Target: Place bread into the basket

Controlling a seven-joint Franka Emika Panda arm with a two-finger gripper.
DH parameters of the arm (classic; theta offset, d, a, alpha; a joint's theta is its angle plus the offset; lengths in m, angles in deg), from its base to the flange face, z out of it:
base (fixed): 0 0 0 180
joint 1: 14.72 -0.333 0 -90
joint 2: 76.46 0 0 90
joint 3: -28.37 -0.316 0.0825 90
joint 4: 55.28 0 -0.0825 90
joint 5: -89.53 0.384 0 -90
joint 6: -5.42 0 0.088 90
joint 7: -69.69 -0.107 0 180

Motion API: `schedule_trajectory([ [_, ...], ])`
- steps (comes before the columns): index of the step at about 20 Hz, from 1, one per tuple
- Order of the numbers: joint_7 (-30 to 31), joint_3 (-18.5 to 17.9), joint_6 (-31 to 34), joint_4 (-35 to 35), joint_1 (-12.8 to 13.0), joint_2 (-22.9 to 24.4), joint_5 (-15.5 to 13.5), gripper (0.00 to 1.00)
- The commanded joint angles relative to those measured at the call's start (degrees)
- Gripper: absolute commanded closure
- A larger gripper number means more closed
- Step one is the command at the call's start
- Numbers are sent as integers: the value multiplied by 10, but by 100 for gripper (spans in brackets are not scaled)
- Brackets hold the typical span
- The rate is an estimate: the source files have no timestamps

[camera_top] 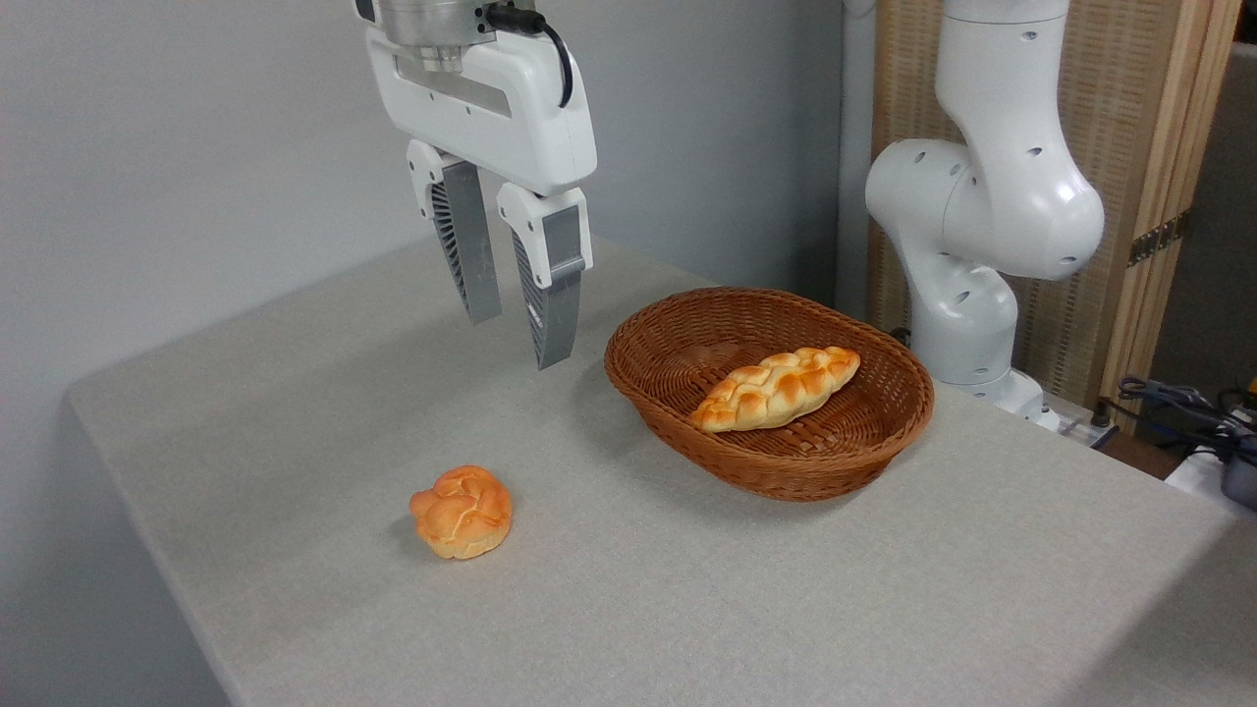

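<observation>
The bun (462,512), near the tabletop's front-left edge and well apart from the basket (687,437), looks light and squashy, so the empty, fully open gripper (518,342) should pinch its sides gently.

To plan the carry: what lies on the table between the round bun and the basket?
Nothing: the camera view shows only bare grey table between the round bun and the basket.

a: claw (519,342) state?
b: pointing straight down, hanging in the air, two grey fingers (553,290) fully open, nothing between them.
a: arm?
b: white wrist housing enters from the top edge, cable on it. white arm base (982,216) stands upright at right.
</observation>
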Motion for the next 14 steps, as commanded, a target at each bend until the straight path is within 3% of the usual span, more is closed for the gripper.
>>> schedule_trajectory([
  [1,-7,-11,14,-16,2,-8,-8,0],
  [10,-7,-11,9,-14,2,-7,-8,0],
  [14,-2,-6,-42,35,9,6,-11,0],
])
